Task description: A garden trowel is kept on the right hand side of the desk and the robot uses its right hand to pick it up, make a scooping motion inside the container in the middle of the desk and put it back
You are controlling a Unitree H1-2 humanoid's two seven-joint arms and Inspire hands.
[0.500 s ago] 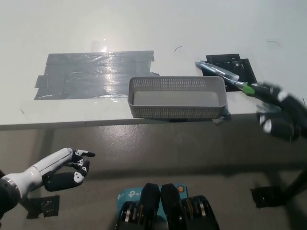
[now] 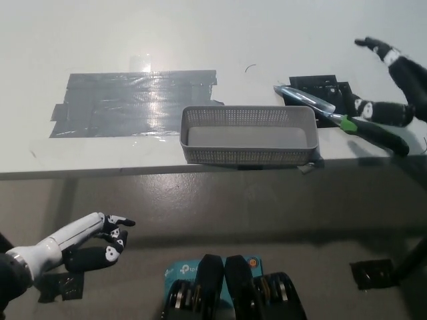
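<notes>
White desk (image 2: 267, 33) holds trowel (image 2: 333, 115) and container (image 2: 248, 155); right hand (image 2: 393, 80) fingers released, left hand (image 2: 100, 240) likewise.

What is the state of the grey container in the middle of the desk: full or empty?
Empty. The container shows a bare pale floor from wall to wall, and nothing lies inside it.

The right hand (image 2: 408, 80) runs off the picture's right edge, and behind the left hand (image 2: 100, 243) the arm leaves lower left

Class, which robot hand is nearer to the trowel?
Right. The right robot hand hovers open beside the trowel, at its handle end; the left robot hand rests far off at lower left.
</notes>
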